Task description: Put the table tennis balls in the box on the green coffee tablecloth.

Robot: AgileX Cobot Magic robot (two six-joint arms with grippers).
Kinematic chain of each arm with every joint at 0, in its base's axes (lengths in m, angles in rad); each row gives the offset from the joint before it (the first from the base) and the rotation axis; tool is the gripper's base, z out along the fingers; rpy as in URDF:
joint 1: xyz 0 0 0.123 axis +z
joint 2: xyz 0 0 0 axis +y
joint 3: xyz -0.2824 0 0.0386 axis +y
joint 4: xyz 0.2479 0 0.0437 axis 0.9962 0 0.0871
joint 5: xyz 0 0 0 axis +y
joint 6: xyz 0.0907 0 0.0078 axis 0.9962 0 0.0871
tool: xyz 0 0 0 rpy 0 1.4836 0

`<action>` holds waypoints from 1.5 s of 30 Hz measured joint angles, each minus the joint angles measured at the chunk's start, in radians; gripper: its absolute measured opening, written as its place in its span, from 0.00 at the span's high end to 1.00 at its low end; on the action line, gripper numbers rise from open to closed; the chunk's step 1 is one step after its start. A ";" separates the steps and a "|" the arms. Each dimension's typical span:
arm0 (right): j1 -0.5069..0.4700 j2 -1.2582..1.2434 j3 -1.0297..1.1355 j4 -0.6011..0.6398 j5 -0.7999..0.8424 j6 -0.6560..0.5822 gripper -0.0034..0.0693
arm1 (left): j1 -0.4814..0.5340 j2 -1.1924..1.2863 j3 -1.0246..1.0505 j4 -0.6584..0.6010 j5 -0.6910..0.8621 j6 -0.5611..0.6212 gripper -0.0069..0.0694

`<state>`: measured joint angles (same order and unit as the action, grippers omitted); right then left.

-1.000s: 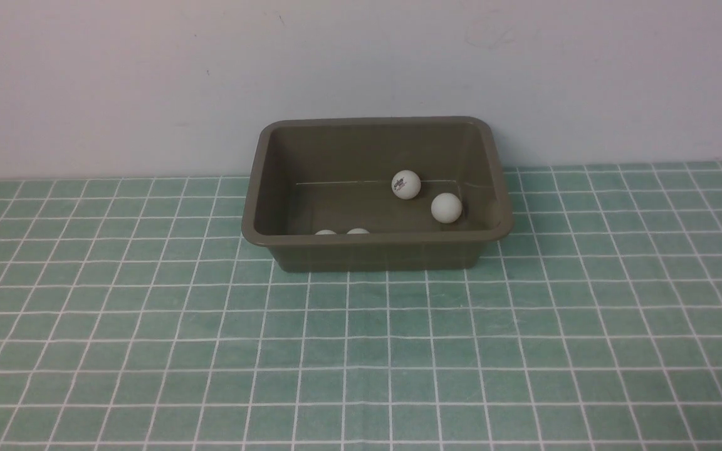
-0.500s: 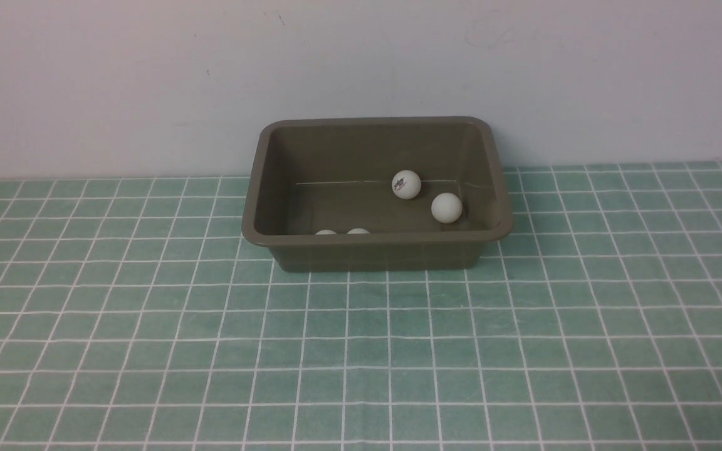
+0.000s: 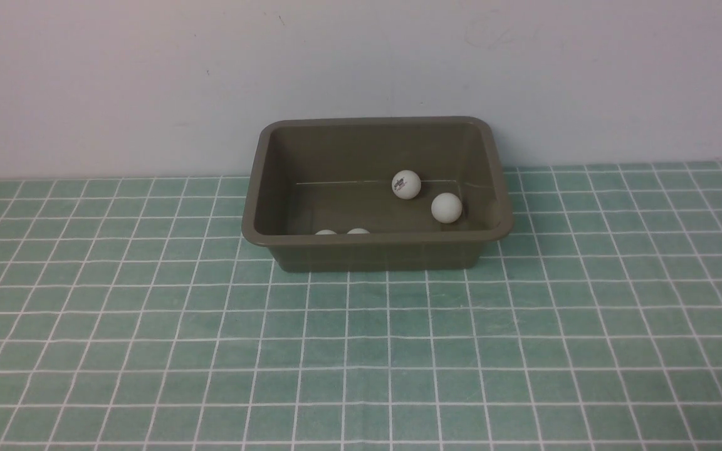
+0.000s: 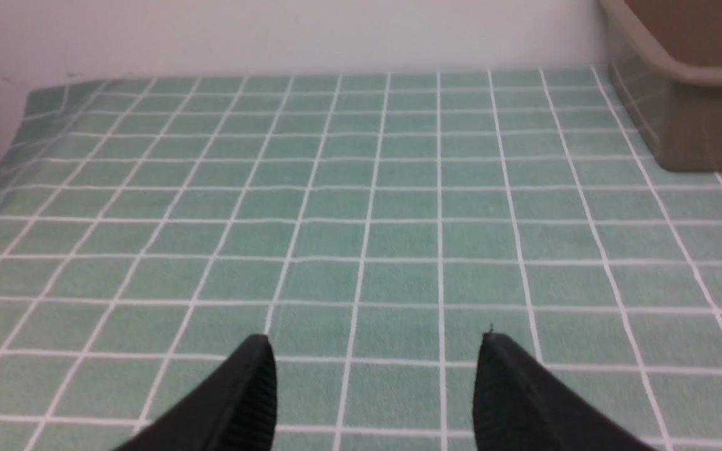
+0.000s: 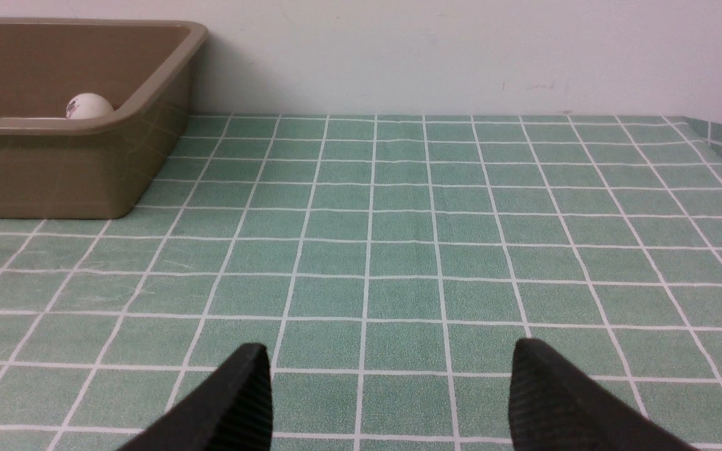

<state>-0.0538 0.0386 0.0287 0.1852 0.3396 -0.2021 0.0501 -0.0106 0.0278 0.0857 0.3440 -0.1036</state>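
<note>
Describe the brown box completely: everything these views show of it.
The box is a rectangular olive-brown tub, plastic by its look, with rounded corners, a flared rim and sloping walls. It stands upright and open-topped on the green checked tablecloth, near the back wall. Inside lie four visible table tennis balls: two in full view toward the right, one with a dark logo and one plain, and two peeking over the front rim. No claw touches it.

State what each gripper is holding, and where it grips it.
Nothing is held. The left gripper and right gripper both stand open and empty above the tablecloth.
</note>
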 joint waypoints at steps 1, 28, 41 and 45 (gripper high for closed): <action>0.000 0.000 0.000 0.000 0.000 0.000 0.32 | 0.000 0.000 0.000 -0.025 0.015 0.029 0.41; 0.000 0.000 0.000 0.000 0.000 0.000 0.32 | -0.035 0.000 -0.002 -0.108 0.047 0.192 0.41; 0.000 0.000 0.000 0.000 0.000 0.000 0.32 | -0.035 0.000 -0.002 -0.108 0.047 0.186 0.41; 0.000 0.000 0.000 0.000 0.000 0.000 0.32 | -0.035 0.000 -0.002 -0.108 0.047 0.184 0.41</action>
<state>-0.0538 0.0386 0.0287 0.1852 0.3396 -0.2021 0.0154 -0.0106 0.0258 -0.0223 0.3911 0.0800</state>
